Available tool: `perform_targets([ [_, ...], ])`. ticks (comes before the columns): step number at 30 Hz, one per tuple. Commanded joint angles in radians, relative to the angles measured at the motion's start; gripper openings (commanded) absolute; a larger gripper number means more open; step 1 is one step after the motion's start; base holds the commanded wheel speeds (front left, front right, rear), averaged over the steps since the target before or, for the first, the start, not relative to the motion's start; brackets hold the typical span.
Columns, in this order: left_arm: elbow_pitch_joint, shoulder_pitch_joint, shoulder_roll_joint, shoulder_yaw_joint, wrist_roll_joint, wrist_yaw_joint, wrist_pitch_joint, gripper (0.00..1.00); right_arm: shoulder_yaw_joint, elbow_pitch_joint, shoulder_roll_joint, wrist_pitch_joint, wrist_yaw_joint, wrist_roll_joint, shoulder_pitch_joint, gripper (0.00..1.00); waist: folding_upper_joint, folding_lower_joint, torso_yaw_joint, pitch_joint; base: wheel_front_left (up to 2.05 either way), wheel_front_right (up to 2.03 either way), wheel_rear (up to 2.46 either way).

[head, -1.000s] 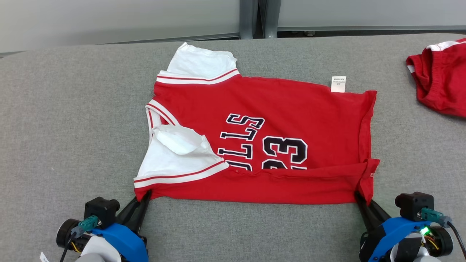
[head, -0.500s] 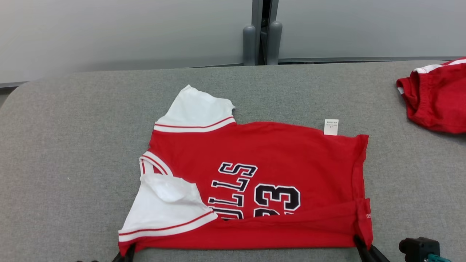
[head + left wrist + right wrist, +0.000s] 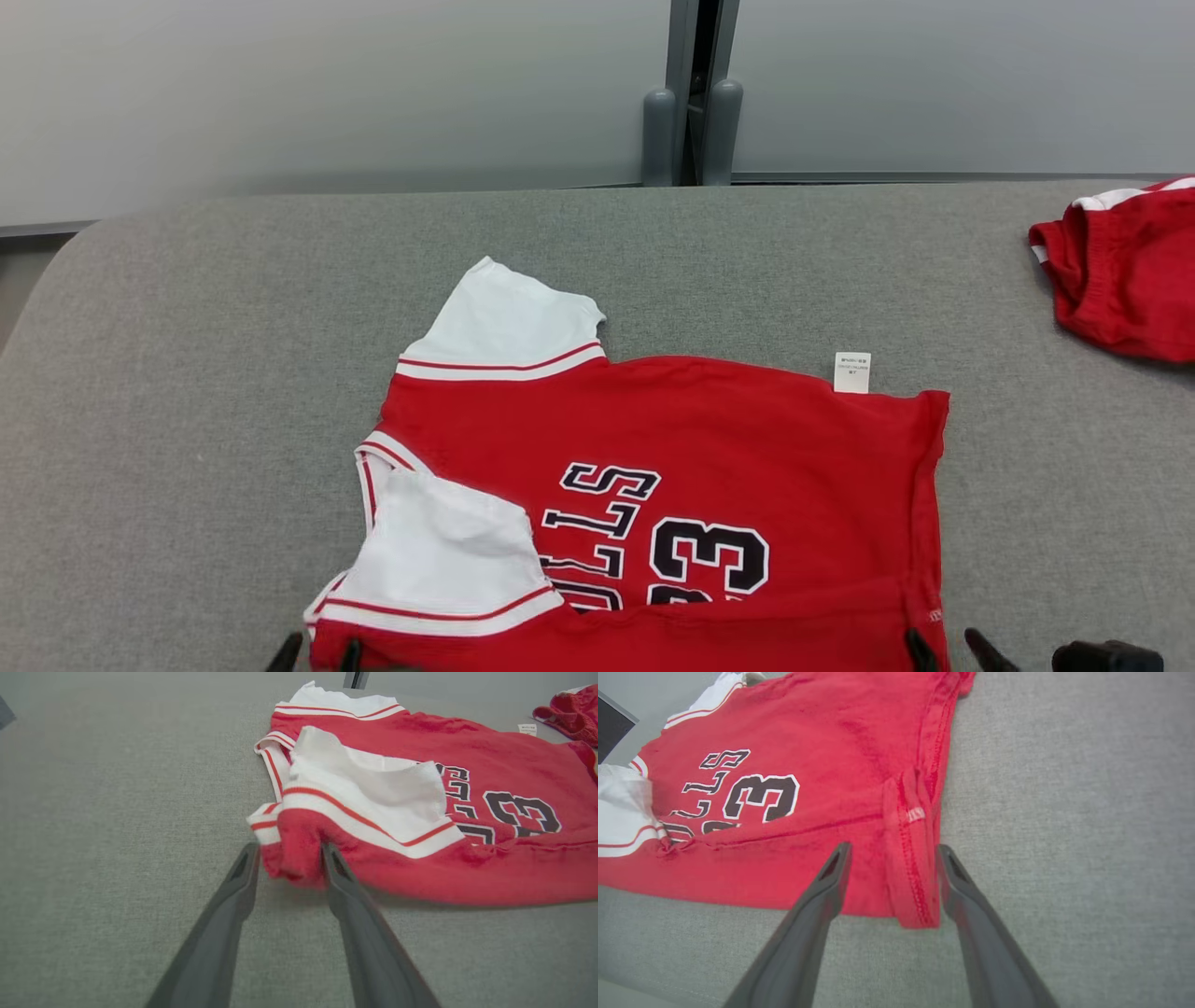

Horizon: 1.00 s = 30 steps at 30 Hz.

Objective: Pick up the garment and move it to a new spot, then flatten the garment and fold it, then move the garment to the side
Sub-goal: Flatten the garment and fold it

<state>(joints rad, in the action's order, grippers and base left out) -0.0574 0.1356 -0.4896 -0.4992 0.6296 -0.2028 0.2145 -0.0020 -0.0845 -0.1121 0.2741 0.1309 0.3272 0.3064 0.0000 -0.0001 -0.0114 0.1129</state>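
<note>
Both tools have been opened since a second ago, when each was clamped on a near corner of the garment [image 3: 700, 439]. The shift of the whole head picture is put down to the camera, not the cloth.

The garment is laid mid-bench [image 3: 187, 373], close to the near edge, collar to the left and hem to the right. A near strip [image 3: 747, 625] is already folded over the lettering.

At the left tool [image 3: 288, 851], the jaws are part-way apart and nothing is gripped. The bunched shoulder corner [image 3: 292, 835] is sat between the fingers, touched by one and just cleared by the other. The near white sleeve [image 3: 448, 551] is crumpled on top of the chest. The far sleeve [image 3: 509, 317] is spread flat.

At the right tool [image 3: 893, 849], the jaws are wide apart and nothing is gripped. The doubled hem corner [image 3: 913, 896] is lying between the fingers, with one finger hard against its edge.

Risks, as judged:
- If either tool is pulled back low, cloth could be snagged on a finger and the fold dragged open. The left corner is the likelier one, being bunched.
- If the crumpled sleeve is not smoothed, a crease would be locked into the next fold.
- With the near edge so close, cloth could be dragged off the bench.
- The second red garment [image 3: 1120, 271] at the far right is well apart, so no conflict is expected.
</note>
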Motion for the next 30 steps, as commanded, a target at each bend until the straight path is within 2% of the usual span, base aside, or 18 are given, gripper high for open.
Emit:
perform_targets([
  [1,0.013,-0.016,-0.004,0.009,-0.014,-0.010,0.014,1.00,-0.006,-0.017,0.005,-0.025,0.000,-0.005,-0.023,1.00,0.0000,0.0001,-0.006,-0.005,0.00,0.00,0.00],
  [4,0.037,-0.034,-0.007,0.026,-0.050,-0.019,0.035,1.00,-0.013,-0.032,0.008,-0.083,0.000,-0.012,-0.051,1.00,0.0000,0.0001,-0.013,-0.010,0.00,0.00,0.00],
  [11,0.088,-0.126,0.028,0.066,-0.134,-0.014,0.052,1.00,-0.002,-0.035,-0.003,-0.246,0.000,-0.068,-0.158,1.00,0.0000,0.0001,-0.029,-0.011,0.00,0.00,0.00],
  [19,0.104,-0.225,0.084,0.194,-0.213,0.015,0.051,1.00,-0.048,0.019,0.023,-0.430,0.000,-0.129,-0.295,1.00,0.0000,0.0001,-0.043,-0.007,0.00,0.00,0.00],
  [30,0.064,-0.231,0.137,0.306,-0.264,0.085,0.052,1.00,-0.078,0.105,0.050,-0.483,0.000,-0.189,-0.326,1.00,0.0000,0.0001,-0.042,-0.005,0.00,0.00,0.00],
])
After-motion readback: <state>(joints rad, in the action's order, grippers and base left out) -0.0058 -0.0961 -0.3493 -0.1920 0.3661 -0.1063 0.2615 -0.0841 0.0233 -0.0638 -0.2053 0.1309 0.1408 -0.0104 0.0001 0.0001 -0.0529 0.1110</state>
